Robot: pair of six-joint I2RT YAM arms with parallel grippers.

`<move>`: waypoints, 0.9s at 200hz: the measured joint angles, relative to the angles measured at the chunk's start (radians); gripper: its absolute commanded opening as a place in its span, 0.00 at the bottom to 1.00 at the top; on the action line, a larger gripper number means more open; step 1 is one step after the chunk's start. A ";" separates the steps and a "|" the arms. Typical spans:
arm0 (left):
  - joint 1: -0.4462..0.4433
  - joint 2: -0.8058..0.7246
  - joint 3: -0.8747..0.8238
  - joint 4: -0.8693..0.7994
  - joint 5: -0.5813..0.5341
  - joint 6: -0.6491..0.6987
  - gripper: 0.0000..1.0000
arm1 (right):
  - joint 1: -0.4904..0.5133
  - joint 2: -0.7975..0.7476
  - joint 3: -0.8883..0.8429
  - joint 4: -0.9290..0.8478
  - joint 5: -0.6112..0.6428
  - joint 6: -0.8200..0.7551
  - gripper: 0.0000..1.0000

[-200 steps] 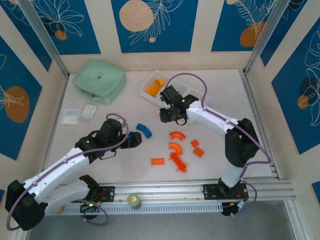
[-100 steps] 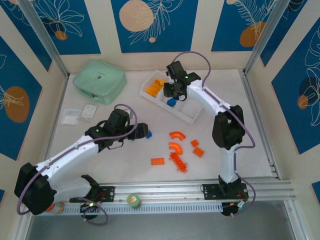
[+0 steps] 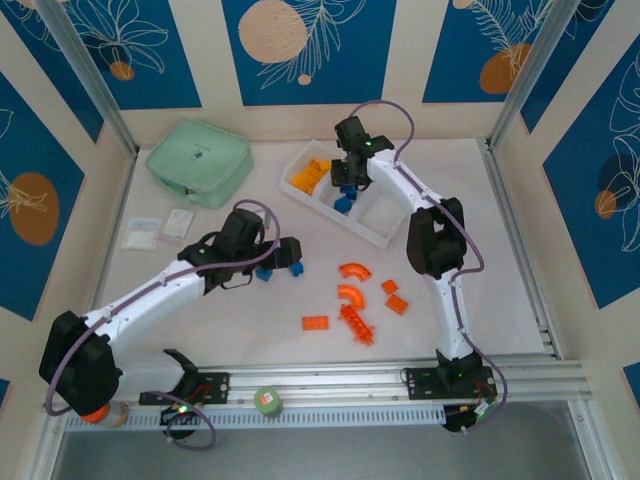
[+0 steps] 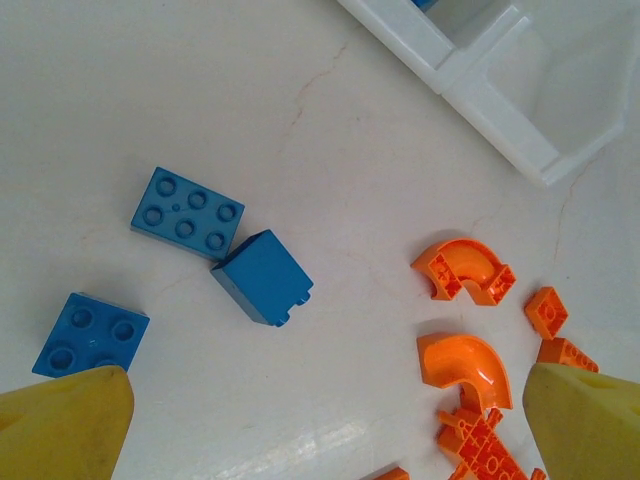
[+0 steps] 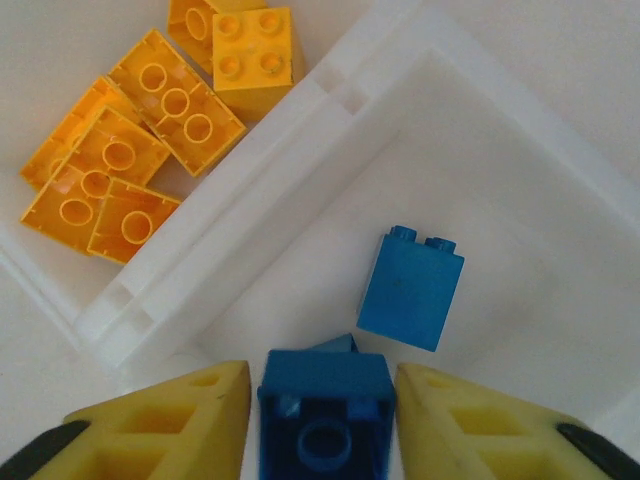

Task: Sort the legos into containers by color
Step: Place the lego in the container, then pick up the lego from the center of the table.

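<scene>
Fingers [image 5: 160, 430] of the right gripper [image 5: 320, 375] flank a blue brick [image 5: 325, 435] over the tray's [image 5: 260, 180] middle compartment, where another blue brick [image 5: 410, 290] lies; whether they pinch it I cannot tell. Left gripper [image 4: 320, 420] hangs spread wide above three blue bricks [image 4: 262, 277] on the table [image 4: 300, 100].

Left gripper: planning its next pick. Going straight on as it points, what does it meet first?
Likely bare table between the tall blue brick and the lower orange arch, though depth is unclear; the left gripper is open.
</scene>
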 measured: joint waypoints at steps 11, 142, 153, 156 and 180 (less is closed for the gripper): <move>0.002 -0.003 0.002 -0.001 0.000 0.000 0.99 | 0.002 -0.018 -0.021 0.007 0.000 -0.001 0.51; 0.016 -0.297 -0.093 -0.108 -0.035 -0.004 0.99 | 0.221 -0.481 -0.564 0.139 -0.041 0.006 0.67; 0.017 -0.330 -0.115 -0.127 -0.043 -0.005 0.99 | 0.257 -0.491 -0.603 0.151 -0.047 0.015 0.68; 0.017 -0.340 -0.122 -0.135 -0.046 -0.005 0.99 | 0.265 -0.492 -0.612 0.153 -0.050 0.014 0.68; 0.019 -0.409 -0.164 -0.175 -0.063 -0.018 0.99 | 0.341 -0.493 -0.674 0.174 -0.061 0.029 0.70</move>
